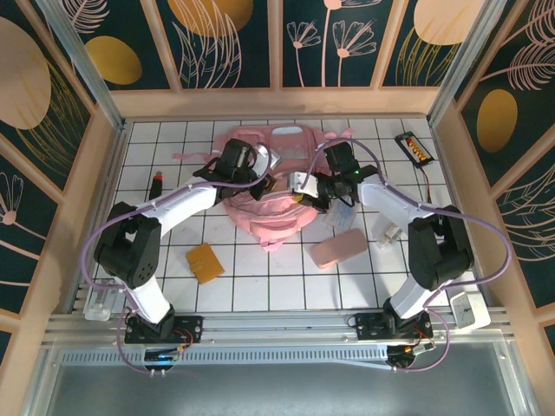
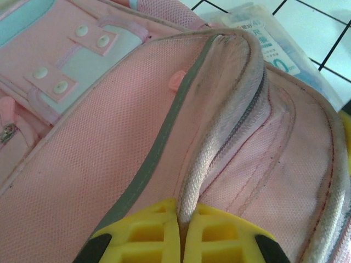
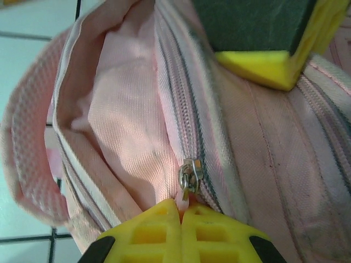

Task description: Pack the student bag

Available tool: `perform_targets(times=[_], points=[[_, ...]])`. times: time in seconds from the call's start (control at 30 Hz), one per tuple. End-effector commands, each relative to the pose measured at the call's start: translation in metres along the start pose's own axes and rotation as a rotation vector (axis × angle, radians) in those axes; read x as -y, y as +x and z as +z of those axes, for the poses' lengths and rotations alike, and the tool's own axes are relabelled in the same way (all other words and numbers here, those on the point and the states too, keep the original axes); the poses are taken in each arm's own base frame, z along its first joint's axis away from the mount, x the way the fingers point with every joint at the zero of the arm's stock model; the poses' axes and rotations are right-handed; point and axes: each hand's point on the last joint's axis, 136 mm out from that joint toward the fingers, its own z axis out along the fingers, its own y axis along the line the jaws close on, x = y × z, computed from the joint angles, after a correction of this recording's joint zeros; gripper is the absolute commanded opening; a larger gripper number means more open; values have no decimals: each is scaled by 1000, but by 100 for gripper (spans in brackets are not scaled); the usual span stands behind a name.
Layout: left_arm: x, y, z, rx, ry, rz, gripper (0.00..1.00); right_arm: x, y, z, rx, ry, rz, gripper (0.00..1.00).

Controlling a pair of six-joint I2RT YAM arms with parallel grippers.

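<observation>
The student bag [image 1: 260, 178] is a big pink backpack lying at the back middle of the tiled table, both arms reaching over its near edge. My left gripper [image 1: 270, 184] is shut on the pale corded rim [image 2: 219, 148] of the bag's opening, and its yellow fingertips [image 2: 156, 230] pinch that rim. My right gripper [image 1: 303, 194] is shut on the pink pull tab just under the metal zipper slider [image 3: 190, 174]. The zipper track [image 3: 181, 98] runs up from the slider, and beside it the bag's mouth gapes, showing pale lining [image 3: 120, 109]. A finger of the left gripper [image 3: 263, 60] shows at the top of the right wrist view.
A flat pink case [image 1: 339, 248] and an orange wallet-like item [image 1: 205, 262] lie in front of the bag. A red and black stick [image 1: 157, 184] lies at the left, a black tray of colours [image 1: 414, 147] at the back right, and a tissue packet [image 2: 274, 44] beside the bag.
</observation>
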Motion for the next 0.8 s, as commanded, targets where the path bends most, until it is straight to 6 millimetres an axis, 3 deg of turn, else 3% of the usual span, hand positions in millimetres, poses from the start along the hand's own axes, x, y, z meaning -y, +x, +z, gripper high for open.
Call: perform_targets(times=[0.0,0.3,0.4,0.53,0.63,0.7,0.77], points=[[14,-75,-12,231,42,-67,0,-32,-66,-5,205,-95,134,0],[11,-100,-26,228,4,-295,0,-21,-118,16,354,-25,647,0],[4,-98,-27,215,-35,-324,0,-26,-125,22,343,-69,699,0],[-2,-96,-30,202,-71,-368,0,-52,-140,11,335,-262,654,0],[-7,-97,-34,210,-109,-384,0,-53,-116,0,231,-233,601,0],[-12,-97,-36,211,-153,-362,0,-39,-87,-7,130,-151,601,0],[-10,-107,-51,229,-242,-285,0,-29,-73,-17,77,-131,617,0]])
